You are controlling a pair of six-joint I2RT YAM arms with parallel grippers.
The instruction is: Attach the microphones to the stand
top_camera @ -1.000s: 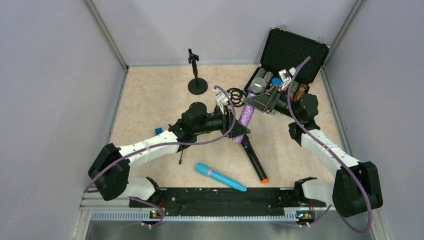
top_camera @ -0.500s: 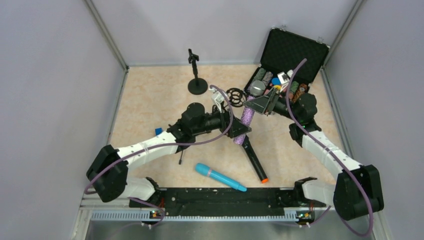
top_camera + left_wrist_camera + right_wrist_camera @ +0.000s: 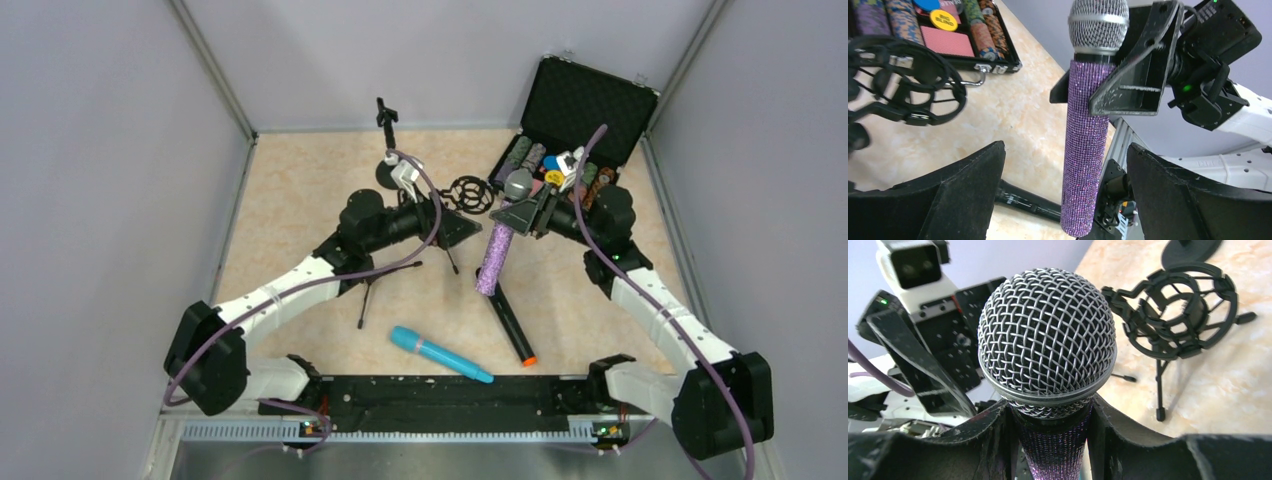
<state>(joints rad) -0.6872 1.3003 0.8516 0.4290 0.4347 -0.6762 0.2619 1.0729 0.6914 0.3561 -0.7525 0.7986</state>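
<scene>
While right gripper (image 3: 520,213) is clasping purple microphone (image 3: 494,256), left gripper (image 3: 458,228) is gaping wide; best fed tail-first, upright, into shock-mount stand (image 3: 468,193).

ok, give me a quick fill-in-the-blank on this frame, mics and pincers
1. The right pincer grips the purple microphone just below its silver ____ head.
2. The left pincer is ____ and holds nothing.
3. The black microphone, lying flat, has an ____ end.
4. The light blue microphone is gripped by ____ pincer.

Missing words: mesh; open; orange; neither
</scene>
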